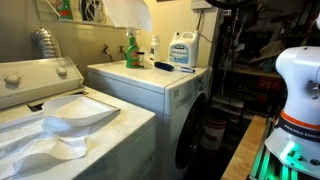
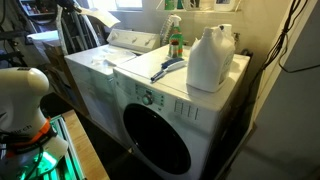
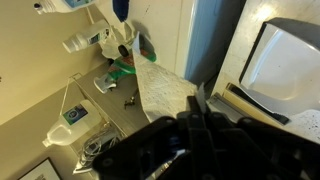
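In the wrist view my gripper (image 3: 199, 100) is a dark mass at the bottom, its two fingers pressed together with a pale cloth or paper sheet between them. It hangs in the air, holding the sheet. Beyond it I see a green spray bottle (image 3: 124, 68). The gripper is at the top left of the second exterior view; my white arm (image 1: 296, 95) (image 2: 24, 95) shows at the edge. On the front-load machine (image 1: 150, 88) (image 2: 160, 135) stand a white detergent jug (image 1: 182, 50) (image 2: 210, 58), the green spray bottle (image 1: 131, 52) (image 2: 176, 42) and a blue-handled brush (image 1: 163, 67) (image 2: 168, 68).
A top-load washer (image 1: 60, 112) (image 2: 130, 42) stands beside the front-load machine, its white lid area also in the wrist view (image 3: 285, 65). A shelf with bottles (image 1: 70, 12) hangs above. Cluttered storage (image 1: 250, 50) fills the dark passage. A wooden surface (image 1: 245, 150) lies under my arm.
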Robot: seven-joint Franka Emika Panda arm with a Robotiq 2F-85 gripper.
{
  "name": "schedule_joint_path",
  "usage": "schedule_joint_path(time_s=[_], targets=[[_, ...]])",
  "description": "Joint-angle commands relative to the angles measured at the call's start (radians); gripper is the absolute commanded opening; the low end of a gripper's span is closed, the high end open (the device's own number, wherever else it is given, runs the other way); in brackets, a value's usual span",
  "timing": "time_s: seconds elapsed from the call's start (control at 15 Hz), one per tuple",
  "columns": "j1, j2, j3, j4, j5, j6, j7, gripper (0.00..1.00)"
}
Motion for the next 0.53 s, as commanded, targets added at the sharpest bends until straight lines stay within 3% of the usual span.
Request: schedule_joint_path(time_s=[0.0,0.47], targets=[[-0.094,-0.016,0.081,-0.016,-0.009,0.015,0.004,0.0],[-0.322,-0.156,0.135,-0.211,0.095,0.224,0.068,0.0]])
